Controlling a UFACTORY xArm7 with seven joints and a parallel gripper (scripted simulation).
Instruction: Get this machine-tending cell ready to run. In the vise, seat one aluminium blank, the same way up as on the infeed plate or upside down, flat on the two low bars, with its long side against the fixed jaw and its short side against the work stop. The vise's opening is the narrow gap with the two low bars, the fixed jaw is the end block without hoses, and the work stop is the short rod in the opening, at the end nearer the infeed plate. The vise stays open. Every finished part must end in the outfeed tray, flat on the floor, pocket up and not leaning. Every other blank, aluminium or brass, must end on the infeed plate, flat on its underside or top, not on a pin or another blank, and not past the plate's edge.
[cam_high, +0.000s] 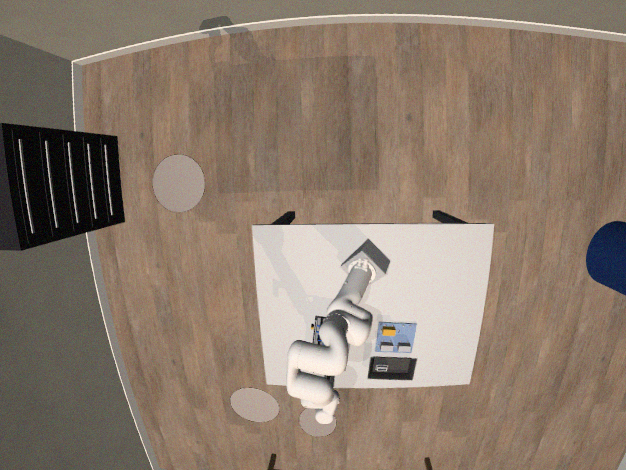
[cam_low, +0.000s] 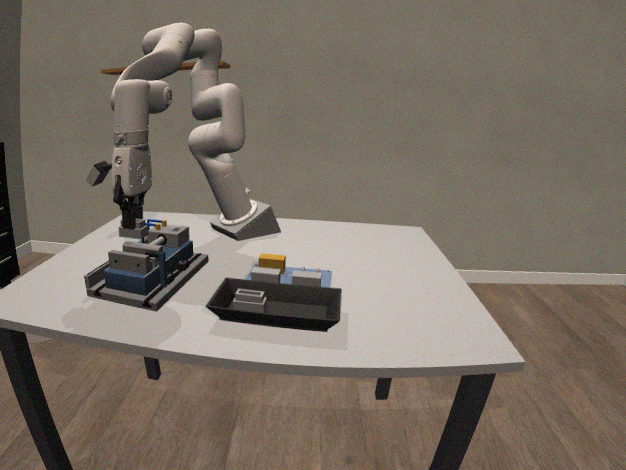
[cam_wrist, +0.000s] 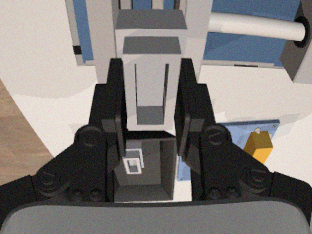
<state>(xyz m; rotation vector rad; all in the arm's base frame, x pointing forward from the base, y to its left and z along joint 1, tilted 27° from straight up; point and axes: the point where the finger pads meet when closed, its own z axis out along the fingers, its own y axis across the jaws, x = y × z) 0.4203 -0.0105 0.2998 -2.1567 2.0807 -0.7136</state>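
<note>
— Where is the end effector (cam_low: 130, 222) right now?

— Above the vise (cam_low: 146, 268) on the left part of the table (cam_low: 404, 303), pointing straight down. Its fingers are clamped on a grey finished part (cam_wrist: 152, 88), whose open pocket shows between them in the wrist view.

— Is the part in the vise or clear of it?

— It hangs clear above the vise, over the end nearer the exterior camera.

— And the rest?

— Another finished part (cam_low: 249, 297) lies pocket up in the dark outfeed tray (cam_low: 323, 316). Behind the tray, the blue infeed plate (cam_low: 326, 275) carries two aluminium blanks (cam_low: 265, 274) and a brass blank (cam_low: 272, 261).
</note>
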